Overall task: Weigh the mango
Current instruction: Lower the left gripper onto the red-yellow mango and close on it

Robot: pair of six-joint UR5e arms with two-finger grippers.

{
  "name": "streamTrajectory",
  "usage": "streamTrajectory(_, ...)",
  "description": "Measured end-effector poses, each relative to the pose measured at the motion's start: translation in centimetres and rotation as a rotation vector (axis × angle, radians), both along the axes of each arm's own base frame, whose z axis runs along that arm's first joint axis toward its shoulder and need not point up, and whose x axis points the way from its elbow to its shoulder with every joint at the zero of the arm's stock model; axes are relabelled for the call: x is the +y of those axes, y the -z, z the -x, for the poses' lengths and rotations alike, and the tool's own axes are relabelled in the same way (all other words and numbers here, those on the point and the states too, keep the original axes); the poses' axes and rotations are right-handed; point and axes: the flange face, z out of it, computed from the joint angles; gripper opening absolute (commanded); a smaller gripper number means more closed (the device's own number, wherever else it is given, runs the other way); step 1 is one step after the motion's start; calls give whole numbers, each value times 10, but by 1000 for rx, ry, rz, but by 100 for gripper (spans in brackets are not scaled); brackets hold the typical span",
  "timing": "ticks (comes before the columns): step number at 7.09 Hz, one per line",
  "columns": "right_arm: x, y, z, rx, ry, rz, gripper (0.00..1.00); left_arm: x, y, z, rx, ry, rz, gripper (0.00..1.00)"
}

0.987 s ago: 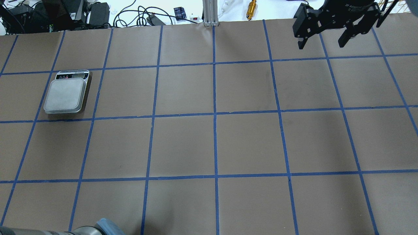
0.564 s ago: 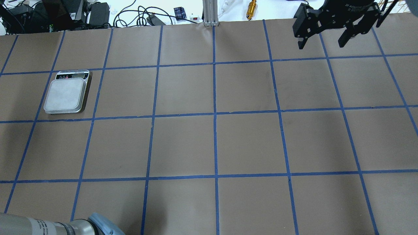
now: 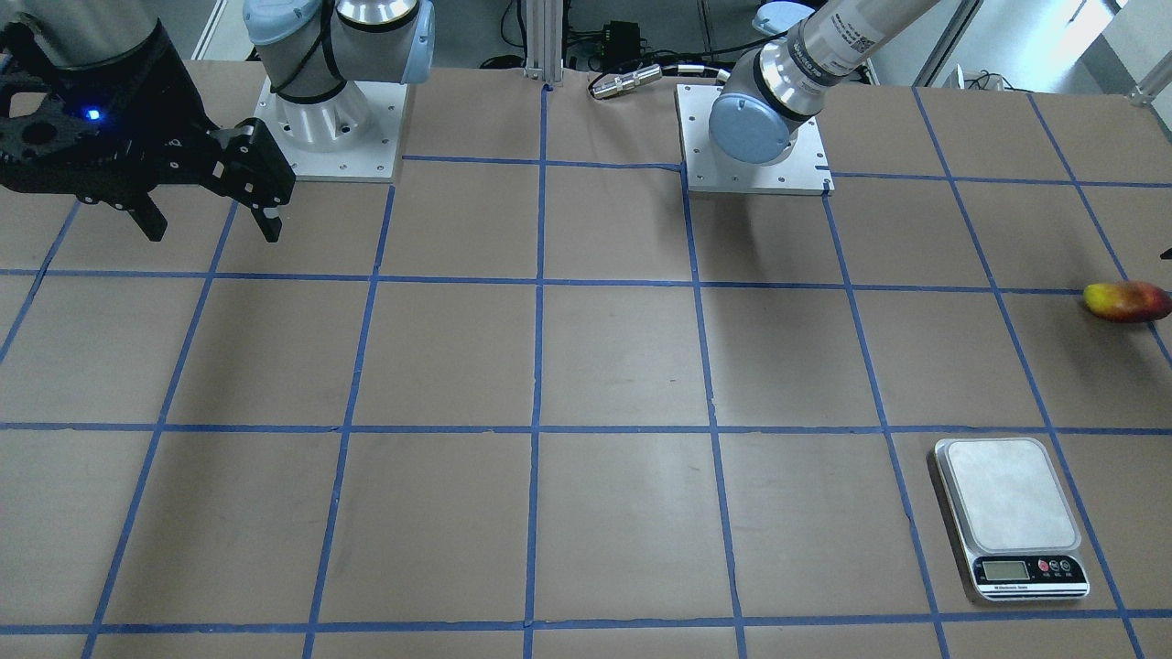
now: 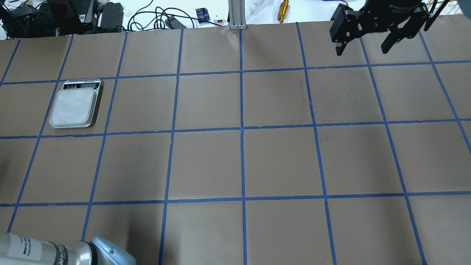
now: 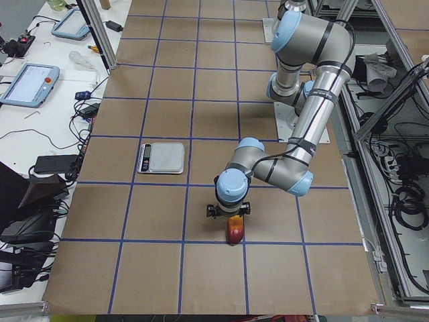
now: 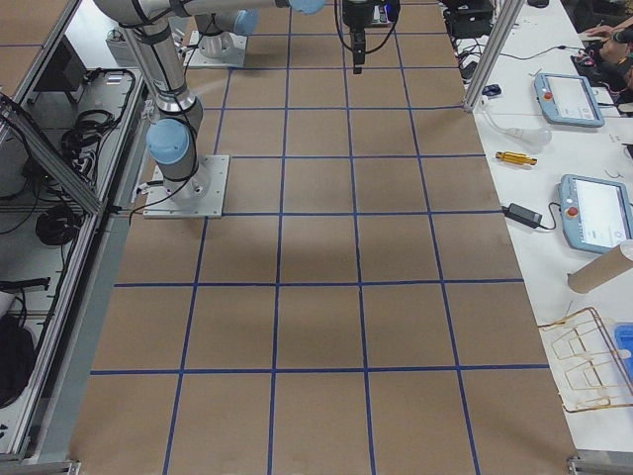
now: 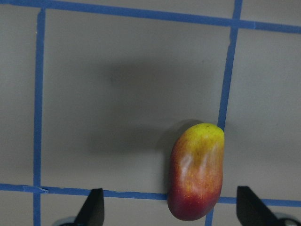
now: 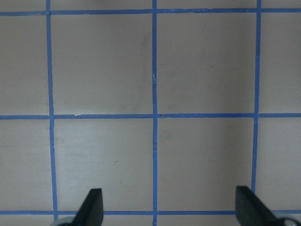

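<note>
The mango (image 7: 196, 172), yellow at one end and red at the other, lies on the brown paper near the table's end on my left; it also shows in the front view (image 3: 1126, 301) and the left side view (image 5: 234, 230). It is out of the overhead view. My left gripper (image 7: 171, 208) is open and hangs above the mango, apart from it, its fingers on either side of the red end. The silver scale (image 4: 73, 106) stands empty, also in the front view (image 3: 1012, 517). My right gripper (image 4: 363, 47) is open and empty, high over the far right of the table.
Blue tape divides the brown table cover (image 4: 243, 162) into squares. Cables and black boxes (image 4: 92, 14) and a brass part (image 4: 283, 11) lie beyond the far edge. The arm bases (image 3: 755, 137) stand on white plates at the robot's side.
My left arm's forearm has slid further into the overhead view's bottom left corner. The right gripper and the scale have not moved.
</note>
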Motion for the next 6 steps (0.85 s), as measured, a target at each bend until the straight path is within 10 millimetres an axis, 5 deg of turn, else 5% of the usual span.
streamTrajectory(3, 0, 0, 0, 0, 0, -1, 100, 24, 38, -18, 50, 37, -19, 100)
streamTrajectory(6, 0, 0, 0, 0, 0, 0, 100, 27, 67, -21, 39, 85, -10, 100)
